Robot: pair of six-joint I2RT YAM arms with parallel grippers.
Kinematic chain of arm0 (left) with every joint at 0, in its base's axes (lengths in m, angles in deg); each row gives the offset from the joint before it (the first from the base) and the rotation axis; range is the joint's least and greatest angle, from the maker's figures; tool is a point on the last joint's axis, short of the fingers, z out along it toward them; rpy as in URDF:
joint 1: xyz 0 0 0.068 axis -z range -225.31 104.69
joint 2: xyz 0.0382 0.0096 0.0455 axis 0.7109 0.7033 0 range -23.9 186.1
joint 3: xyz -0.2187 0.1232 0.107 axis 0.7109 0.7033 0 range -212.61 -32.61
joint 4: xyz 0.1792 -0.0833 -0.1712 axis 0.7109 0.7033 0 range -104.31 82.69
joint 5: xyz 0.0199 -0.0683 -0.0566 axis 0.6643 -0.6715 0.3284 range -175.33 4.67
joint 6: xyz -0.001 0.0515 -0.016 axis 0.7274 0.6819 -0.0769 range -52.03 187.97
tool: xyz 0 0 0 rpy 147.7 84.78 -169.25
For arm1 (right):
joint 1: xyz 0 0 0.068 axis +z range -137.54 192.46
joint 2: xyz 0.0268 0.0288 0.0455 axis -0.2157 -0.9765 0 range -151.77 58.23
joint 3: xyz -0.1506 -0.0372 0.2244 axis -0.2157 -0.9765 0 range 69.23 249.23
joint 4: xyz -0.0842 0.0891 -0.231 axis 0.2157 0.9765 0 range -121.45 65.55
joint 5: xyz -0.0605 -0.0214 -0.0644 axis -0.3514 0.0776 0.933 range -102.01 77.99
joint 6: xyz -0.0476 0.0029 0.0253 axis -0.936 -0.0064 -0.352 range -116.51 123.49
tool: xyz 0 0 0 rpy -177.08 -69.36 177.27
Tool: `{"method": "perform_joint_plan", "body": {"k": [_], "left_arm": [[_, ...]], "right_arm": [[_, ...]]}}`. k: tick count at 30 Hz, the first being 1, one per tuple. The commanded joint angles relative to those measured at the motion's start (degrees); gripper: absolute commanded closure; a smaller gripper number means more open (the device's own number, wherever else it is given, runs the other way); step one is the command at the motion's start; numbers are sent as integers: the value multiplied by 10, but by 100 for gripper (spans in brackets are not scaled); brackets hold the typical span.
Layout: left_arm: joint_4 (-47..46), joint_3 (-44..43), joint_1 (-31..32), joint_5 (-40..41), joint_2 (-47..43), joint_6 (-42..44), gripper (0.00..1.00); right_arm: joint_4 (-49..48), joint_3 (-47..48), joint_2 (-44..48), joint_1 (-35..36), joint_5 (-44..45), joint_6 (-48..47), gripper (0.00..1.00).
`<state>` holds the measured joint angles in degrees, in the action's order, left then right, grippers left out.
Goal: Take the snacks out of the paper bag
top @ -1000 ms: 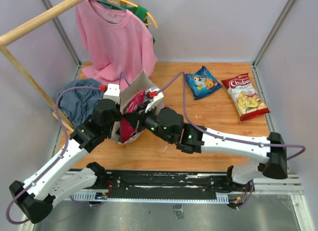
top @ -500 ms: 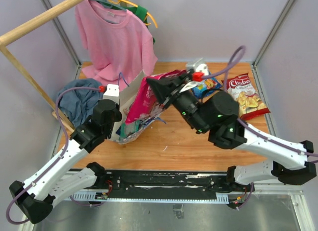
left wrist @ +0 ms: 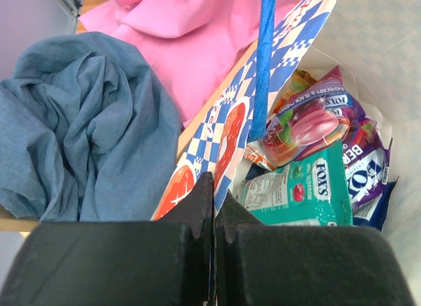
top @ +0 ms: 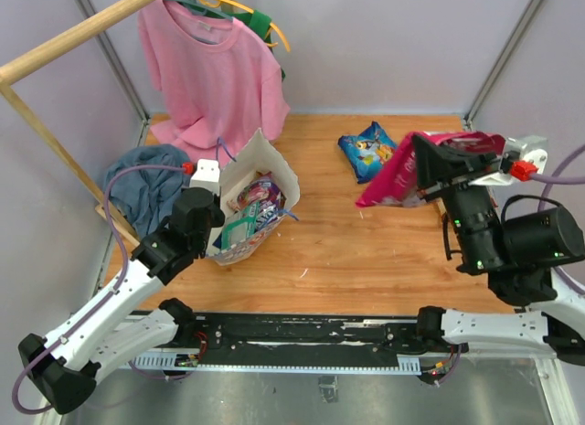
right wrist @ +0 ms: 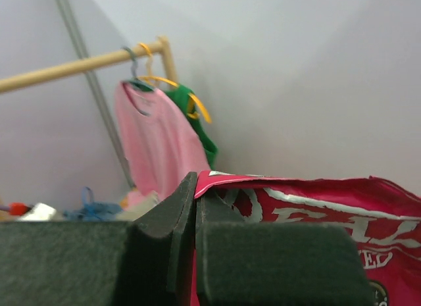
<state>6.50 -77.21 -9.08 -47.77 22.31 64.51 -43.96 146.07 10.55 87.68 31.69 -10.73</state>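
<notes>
Top external: paper bag (top: 245, 169) stands open-mouthed on the left part of the table (top: 366, 251), just right of the blue-grey cloth (top: 146, 183). It holds a teal packet (top: 239, 231) and a purple packet (top: 260, 195), with more underneath that I can't make out.

Left gripper (top: 212, 213) is clenched on the bag's left wall. Left wrist confirms: jaws pinched on the checkered edge, blue cord handle (left wrist: 265, 62) running up in front.

Right gripper (top: 422, 169) is over the right side of the table, well apart from the paper bag, clamped on the top edge of a pink-red bag (top: 393, 178). Right wrist shows the jaws tight on that edge. Can't tell if its low corner touches the table.

A blue bag (top: 370, 151) lies flat on the table just left of it.

Pink T-shirt (top: 215, 73) hangs from the wooden rail (top: 82, 32) behind.
</notes>
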Motion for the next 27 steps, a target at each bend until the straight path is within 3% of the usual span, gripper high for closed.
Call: {"method": "perform_joint_plan", "body": {"k": [1, 8, 12, 14, 17, 20, 27], "left_arm": [[-17, 14, 0, 5, -8, -7, 99], [-20, 20, -6, -11, -12, -4, 99], [-25, 23, -9, -28, -14, -4, 99], [-24, 24, -9, -31, -14, -5, 99], [-24, 27, -9, -37, -15, -5, 99], [-27, 30, -11, -43, -14, -4, 100], [-28, 31, -17, -52, -7, -5, 99]], "right_arm": [[42, -117, 87, 4, 144, 17, 99], [190, -281, 165, -7, 222, 220, 99], [234, -327, 160, -70, 216, 298, 99], [270, -333, 148, -138, 156, 350, 99], [286, -341, 120, -254, -7, 405, 99], [280, -333, 72, -344, -122, 417, 99], [276, -235, -76, -363, -219, 399, 99]]}}
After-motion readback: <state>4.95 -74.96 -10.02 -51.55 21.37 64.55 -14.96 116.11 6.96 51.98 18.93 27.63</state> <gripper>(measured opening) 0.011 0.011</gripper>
